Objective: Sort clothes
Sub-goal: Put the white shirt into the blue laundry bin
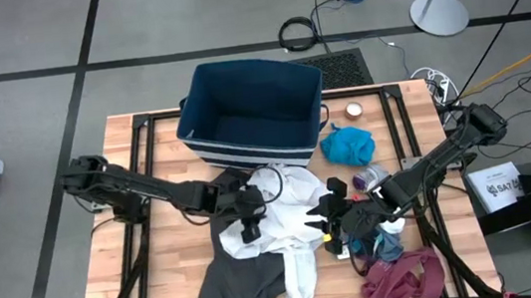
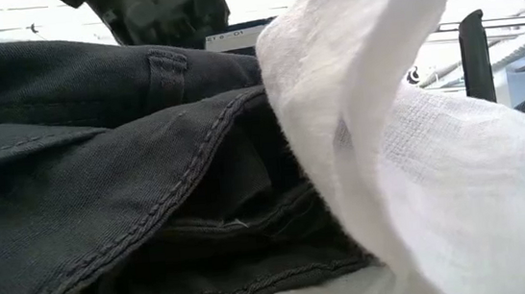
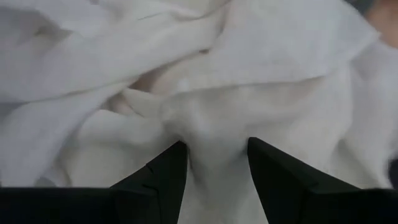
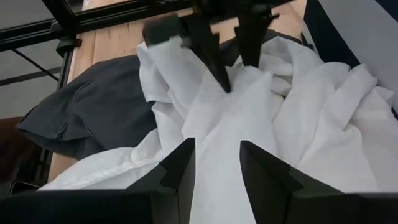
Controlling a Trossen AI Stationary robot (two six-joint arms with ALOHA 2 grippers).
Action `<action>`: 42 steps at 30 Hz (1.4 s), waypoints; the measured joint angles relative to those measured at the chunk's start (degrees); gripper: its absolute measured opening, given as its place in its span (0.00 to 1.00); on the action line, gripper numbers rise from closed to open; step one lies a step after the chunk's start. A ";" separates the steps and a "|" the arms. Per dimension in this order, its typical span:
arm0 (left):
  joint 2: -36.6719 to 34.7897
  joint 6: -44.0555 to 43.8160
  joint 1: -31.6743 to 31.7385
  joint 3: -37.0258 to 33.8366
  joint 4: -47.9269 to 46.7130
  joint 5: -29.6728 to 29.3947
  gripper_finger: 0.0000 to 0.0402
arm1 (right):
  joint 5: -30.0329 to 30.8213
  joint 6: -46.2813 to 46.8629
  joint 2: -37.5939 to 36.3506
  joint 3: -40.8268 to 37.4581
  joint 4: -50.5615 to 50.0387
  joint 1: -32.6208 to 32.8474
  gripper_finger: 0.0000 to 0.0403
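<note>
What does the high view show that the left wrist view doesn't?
Only the high view shows the bin, the blue top, the maroon top, the grey garment and the right hand at the white garment's edge. Only the left wrist view shows white cloth bunched between the left hand's fingers. Both show the white garment and the left hand on it.

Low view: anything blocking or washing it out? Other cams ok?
Low view: dark grey garment and white garment fill the frame, very close and soft; background blown out. Left wrist view: white cloth fills it, little contrast. High view: even light, bin and table clear.
</note>
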 joint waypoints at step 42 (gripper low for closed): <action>-36.80 16.47 -13.38 11.13 16.87 -6.21 0.01 | 0.67 -9.20 -4.65 7.21 0.01 15.78 0.28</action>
